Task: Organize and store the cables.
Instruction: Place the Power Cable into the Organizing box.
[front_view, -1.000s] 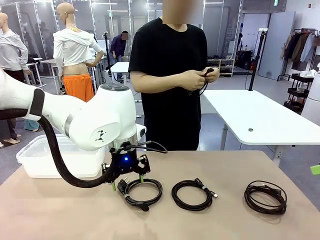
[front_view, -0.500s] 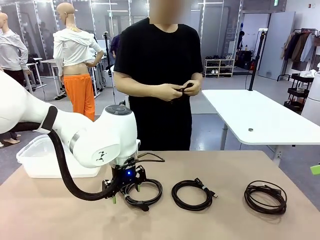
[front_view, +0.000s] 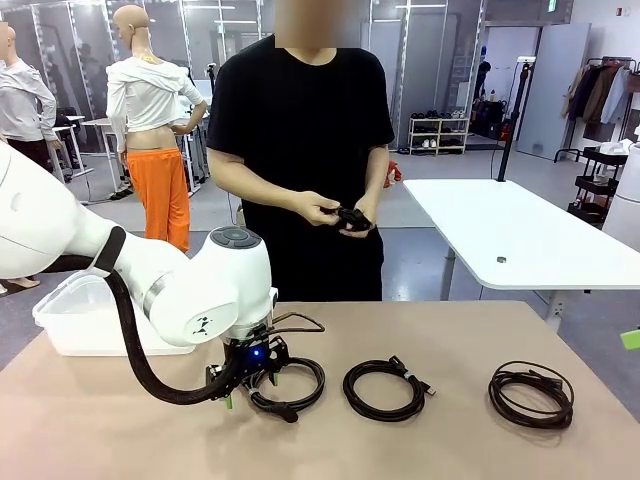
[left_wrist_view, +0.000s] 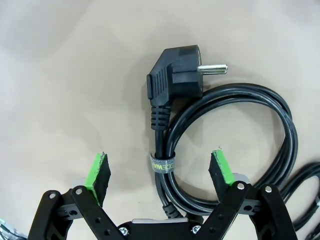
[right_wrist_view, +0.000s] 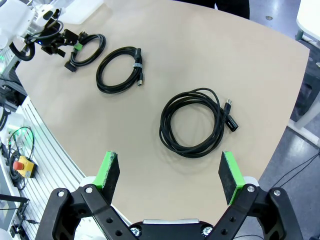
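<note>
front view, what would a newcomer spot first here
The white robot's left claw stands open, straddling the banded black coiled power cable at the brown table's left. Two more black cable coils lie to its right, and a person behind holds another small black coil.

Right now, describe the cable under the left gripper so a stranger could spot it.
On the brown table, three coils lie in a row. The leftmost coil, nearest the white bin, sits inside the open left gripper. Only it has a chunky mains plug.
</note>
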